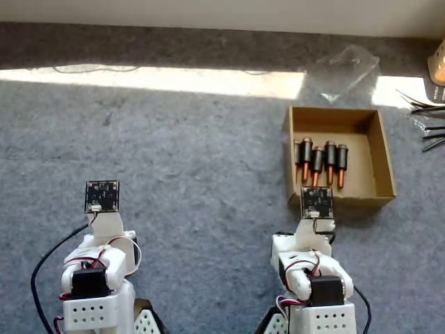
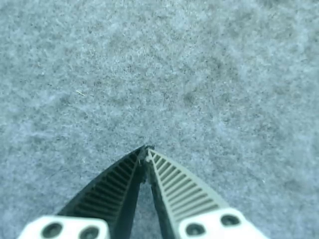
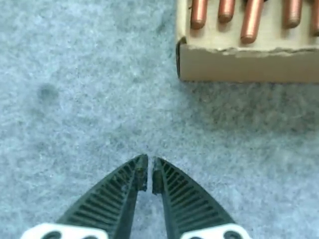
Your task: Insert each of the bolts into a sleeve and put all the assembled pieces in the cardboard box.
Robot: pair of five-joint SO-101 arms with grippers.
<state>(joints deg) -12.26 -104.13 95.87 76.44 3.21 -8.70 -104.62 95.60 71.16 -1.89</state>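
Note:
The cardboard box [image 1: 384, 158] sits at the right of the grey carpet, and several assembled pieces [image 1: 318, 161] lie side by side in it, black sleeves on copper bolts. In the right wrist view the copper bolt ends [image 3: 250, 19] show over the box's near wall [image 3: 249, 63]. My right gripper [image 3: 147, 167] hangs over bare carpet just short of that wall, shut with nothing held. My left gripper [image 2: 146, 152] is over bare carpet at the near left, shut and empty. In the high view both arms sit drawn back near the front edge, the left arm [image 1: 97, 264] and the right arm [image 1: 313, 271].
A clear plastic bag [image 1: 342, 69] lies behind the box. Black cable ties [image 1: 427, 129] and an object at the edge [image 1: 438, 64] are at the far right. A strip of sunlight [image 1: 174, 78] crosses the carpet at the back.

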